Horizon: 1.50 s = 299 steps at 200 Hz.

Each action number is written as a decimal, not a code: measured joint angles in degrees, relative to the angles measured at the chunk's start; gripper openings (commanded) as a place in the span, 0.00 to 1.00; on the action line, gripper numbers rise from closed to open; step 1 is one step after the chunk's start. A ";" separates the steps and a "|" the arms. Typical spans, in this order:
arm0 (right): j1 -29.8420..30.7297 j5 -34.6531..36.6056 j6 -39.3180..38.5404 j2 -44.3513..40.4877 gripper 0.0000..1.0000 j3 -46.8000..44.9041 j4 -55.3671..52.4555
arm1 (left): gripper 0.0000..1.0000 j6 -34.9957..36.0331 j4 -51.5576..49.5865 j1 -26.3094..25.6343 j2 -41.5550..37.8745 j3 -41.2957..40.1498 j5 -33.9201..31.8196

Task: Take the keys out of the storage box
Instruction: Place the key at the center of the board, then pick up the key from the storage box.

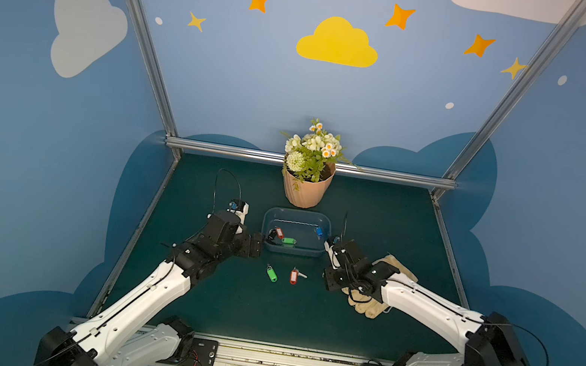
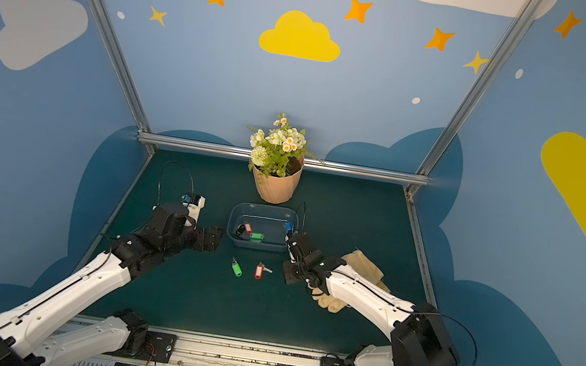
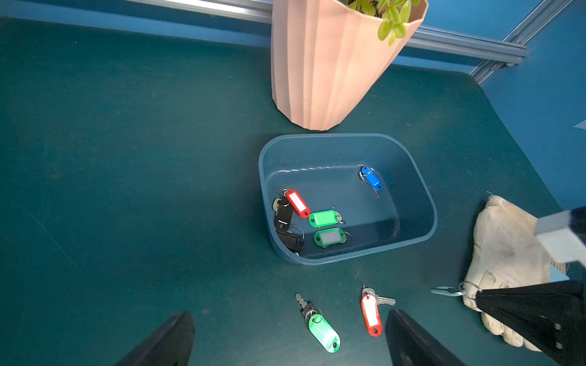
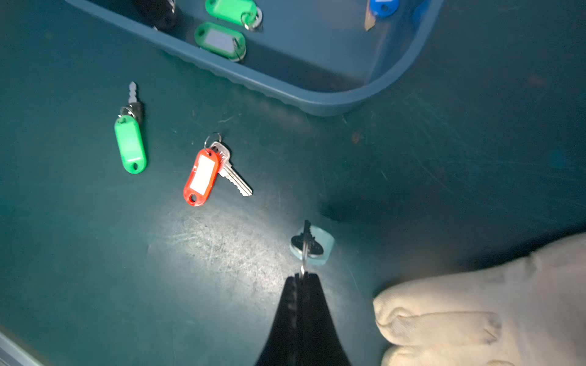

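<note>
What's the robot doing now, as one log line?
left gripper: open | right gripper: shut on pale-tag key | out: green-tag key, red-tag key | storage box: keys inside

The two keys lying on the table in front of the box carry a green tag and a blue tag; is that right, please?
Not quite. In the left wrist view, the two keys on the table in front of the box are the green-tagged key and a red-tagged key, not a blue one. The blue-tagged key lies inside the box.

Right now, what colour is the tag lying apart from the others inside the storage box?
The tag is blue, clearest in the left wrist view.
</note>
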 measured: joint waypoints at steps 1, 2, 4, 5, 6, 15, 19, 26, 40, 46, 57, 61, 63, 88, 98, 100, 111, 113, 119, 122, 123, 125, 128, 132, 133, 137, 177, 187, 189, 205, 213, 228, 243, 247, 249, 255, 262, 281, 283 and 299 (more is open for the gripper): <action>0.00 -0.02 0.02 0.17 0.00 0.09 0.00 | 1.00 0.00 0.02 0.00 0.02 0.00 0.00; 0.00 -0.15 0.00 0.52 0.00 0.26 0.00 | 1.00 0.00 0.02 0.00 0.04 0.00 0.00; 0.00 -0.37 0.00 0.98 0.00 0.50 0.00 | 1.00 -0.02 0.00 0.02 0.04 0.00 0.00; 0.00 -0.42 -0.02 1.14 0.00 0.59 0.02 | 1.00 -0.02 0.02 0.04 0.07 0.00 0.00; 0.00 -0.42 -0.02 1.49 0.00 0.72 0.02 | 1.00 -0.02 0.00 0.04 0.07 0.00 0.02; 0.00 -0.96 -0.02 3.34 0.00 1.40 0.09 | 1.00 0.00 0.02 0.09 0.11 0.00 0.00; 0.00 -1.11 -0.02 4.00 0.00 1.62 0.04 | 1.00 0.00 0.02 0.11 0.11 0.00 0.00; 0.00 -1.44 -0.02 4.94 0.00 1.79 0.15 | 1.00 0.00 0.02 0.13 0.13 0.00 0.00; 0.02 -1.95 -0.02 6.05 0.00 1.90 0.26 | 1.00 0.00 0.00 0.20 0.20 0.00 -0.02; 0.00 -2.05 -0.02 6.38 0.00 1.90 0.22 | 1.00 0.00 0.00 0.22 0.26 0.00 0.00; 0.00 -2.08 0.00 7.02 0.00 1.90 0.22 | 1.00 0.00 0.00 0.24 0.31 0.00 0.00; 0.00 -2.05 0.00 7.26 0.00 1.90 0.24 | 1.00 0.00 0.00 0.26 0.31 0.00 -0.02; 0.00 -2.05 0.00 7.39 0.00 1.90 0.24 | 1.00 0.00 0.00 0.26 0.31 0.00 0.00; 0.00 -1.60 0.04 8.87 0.00 1.90 0.04 | 1.00 0.00 0.00 0.37 0.31 0.00 0.00; 0.00 -1.22 0.04 9.25 0.00 1.90 -0.15 | 1.00 0.00 0.00 0.37 0.31 0.00 0.00; 0.00 -1.14 0.04 9.31 0.00 1.90 -0.17 | 1.00 0.00 0.00 0.37 0.31 0.00 0.00; 0.00 -0.68 0.07 9.38 0.00 1.88 -0.39 | 1.00 0.00 0.00 0.44 0.33 0.00 0.00; 0.00 -0.59 0.09 9.38 0.01 1.90 -0.44 | 1.00 0.00 0.02 0.44 0.35 0.00 0.00; 0.00 -0.33 0.09 9.38 0.04 1.90 -0.50 | 1.00 0.00 0.02 0.44 0.37 0.00 0.00; 0.00 -0.26 0.09 9.38 0.04 1.90 -0.52 | 1.00 0.00 0.00 0.46 0.39 0.00 0.00; 0.00 -0.22 0.09 9.38 0.05 1.90 -0.57 | 1.00 0.00 0.00 0.46 0.39 0.00 0.00; 0.00 -0.15 0.09 9.38 0.05 1.90 -0.59 | 1.00 0.00 0.00 0.46 0.39 0.00 0.00; 0.00 -0.02 0.09 9.40 0.05 1.90 -0.68 | 1.00 0.00 0.00 0.46 0.42 0.00 0.00; 0.00 0.17 0.07 9.42 0.06 1.90 -0.83 | 1.00 0.00 0.00 0.46 0.46 0.00 0.00; 0.00 0.22 0.07 9.42 0.07 1.92 -0.85 | 1.00 0.00 0.00 0.46 0.46 0.00 0.00; 0.00 0.44 0.07 9.42 0.09 1.95 -1.07 | 1.00 0.02 0.00 0.46 0.46 0.00 0.00; -0.02 2.78 -0.87 9.18 0.49 6.14 -6.38 | 1.00 0.02 -0.02 0.46 0.46 0.00 -0.04; -0.07 3.48 -1.18 8.61 0.51 8.02 -7.76 | 1.00 0.02 -0.02 0.48 0.46 0.00 -0.04; -0.09 3.56 -1.11 8.48 0.51 8.41 -8.00 | 1.00 0.02 -0.02 0.48 0.46 0.00 -0.04; -0.48 4.22 -1.57 7.06 0.48 11.67 -9.22 | 1.00 0.04 -0.02 0.48 0.44 0.00 -0.07; -0.85 4.46 -1.51 6.40 0.47 13.46 -9.22 | 1.00 0.04 -0.02 0.48 0.44 0.00 -0.07; -1.81 4.61 -0.90 6.29 0.47 16.92 -8.63 | 1.00 0.04 -0.04 0.48 0.44 0.00 -0.07; -2.95 4.50 0.50 8.11 0.39 20.96 -8.11 | 1.00 0.04 -0.04 0.52 0.44 0.00 -0.09; -3.15 4.59 0.92 8.85 0.35 22.01 -7.96 | 1.00 0.04 -0.04 0.52 0.44 0.00 -0.09; -3.28 4.55 1.09 9.40 0.33 22.67 -7.87 | 1.00 0.04 -0.04 0.55 0.44 0.00 -0.09; -3.54 4.48 1.79 11.13 0.26 24.57 -7.41 | 1.00 0.07 -0.07 0.57 0.44 0.00 -0.11; -3.78 4.46 2.64 13.51 0.22 26.91 -6.99 | 1.00 0.07 -0.09 0.57 0.44 0.00 -0.13; -4.11 5.53 5.33 19.98 0.33 31.54 -5.79 | 1.00 0.07 -0.31 0.57 0.26 0.00 -0.28; -4.11 5.55 5.95 20.65 0.34 31.98 -5.79 | 1.00 0.07 -0.35 0.57 0.24 0.00 -0.31; -4.11 7.13 7.41 25.53 0.35 34.23 -5.42 | 1.00 0.09 -0.55 0.57 -0.15 -0.02 -0.37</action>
